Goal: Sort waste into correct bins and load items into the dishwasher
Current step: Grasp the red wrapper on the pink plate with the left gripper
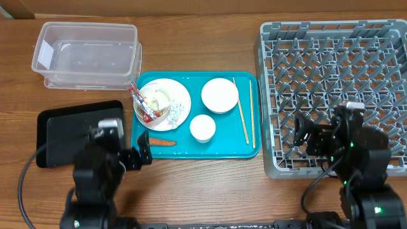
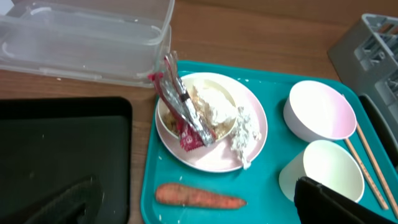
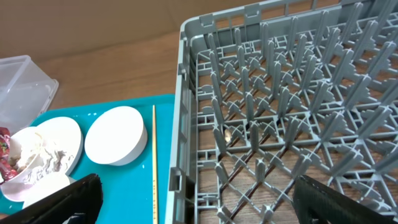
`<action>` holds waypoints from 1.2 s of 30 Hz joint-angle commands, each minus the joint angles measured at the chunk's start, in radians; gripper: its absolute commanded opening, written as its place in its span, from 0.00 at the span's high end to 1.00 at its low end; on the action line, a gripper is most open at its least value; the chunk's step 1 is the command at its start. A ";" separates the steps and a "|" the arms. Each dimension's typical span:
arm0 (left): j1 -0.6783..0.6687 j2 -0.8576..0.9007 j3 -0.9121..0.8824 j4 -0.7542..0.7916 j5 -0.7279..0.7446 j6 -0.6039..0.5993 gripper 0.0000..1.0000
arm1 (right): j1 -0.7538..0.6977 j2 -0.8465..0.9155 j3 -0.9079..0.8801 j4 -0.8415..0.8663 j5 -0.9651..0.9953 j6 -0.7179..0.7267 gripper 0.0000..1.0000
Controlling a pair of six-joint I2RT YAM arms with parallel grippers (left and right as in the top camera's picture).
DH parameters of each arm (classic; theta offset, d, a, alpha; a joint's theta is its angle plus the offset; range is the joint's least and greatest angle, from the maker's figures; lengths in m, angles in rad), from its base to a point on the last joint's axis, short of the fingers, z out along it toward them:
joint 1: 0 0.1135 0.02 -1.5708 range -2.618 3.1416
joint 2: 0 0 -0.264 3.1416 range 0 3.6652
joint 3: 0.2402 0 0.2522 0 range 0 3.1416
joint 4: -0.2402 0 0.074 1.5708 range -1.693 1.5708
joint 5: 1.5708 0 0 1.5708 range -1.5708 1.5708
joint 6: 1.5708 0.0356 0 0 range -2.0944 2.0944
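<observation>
Dish rack (image 1: 318,27) (right side, apparently) in frame

Table (image 1: 210,191) is showing wood grain w/ a low sheen. Tub (image 1: 89,54) is looking like clear, smooth plastic; rack (image 1: 318,63) is reading as matt grey plastic. Teal tray (image 1: 222,143) is catching light, semi-gloss plastic; black tray (image 1: 57,137) is looking matt, faintly speckled. Bowls (image 1: 220,95) are gleaming smooth white. Wrapper (image 2: 180,109) is glinting like film; foil (image 2: 247,132) is looking crinkled; chopsticks (image 1: 242,121) are showing pale bare wood.

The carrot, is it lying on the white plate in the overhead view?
No, the carrot lies directly on the teal tray, apart from the white plate and nearer the tray's front edge.
</observation>
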 commanded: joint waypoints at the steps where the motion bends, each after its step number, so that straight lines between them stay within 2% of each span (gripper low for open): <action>1: -0.006 0.200 0.220 -0.181 0.053 -0.013 0.00 | -0.003 0.084 0.111 -0.097 0.005 0.005 0.00; 7: -0.005 0.421 0.523 -0.521 0.056 -0.014 0.00 | -0.003 0.141 0.137 -0.172 -0.011 0.005 0.00; 10: -0.006 0.458 0.542 -0.531 0.076 -0.018 0.00 | -0.003 0.140 0.137 -0.173 -0.017 0.004 0.00; 16: -0.005 0.528 0.542 -0.404 0.080 -0.030 0.00 | -0.003 0.141 0.137 -0.177 -0.017 0.004 0.00; 25: -0.005 0.766 0.542 -0.178 0.079 -0.171 0.00 | -0.003 0.141 0.137 -0.177 -0.017 0.003 0.00; 30: -0.006 0.923 0.542 -0.104 0.080 -0.223 0.09 | -0.003 0.141 0.136 -0.186 -0.017 0.004 0.00; 36: -0.006 1.065 0.542 -0.035 0.079 -0.224 0.19 | -0.003 0.141 0.136 -0.189 -0.017 0.004 0.00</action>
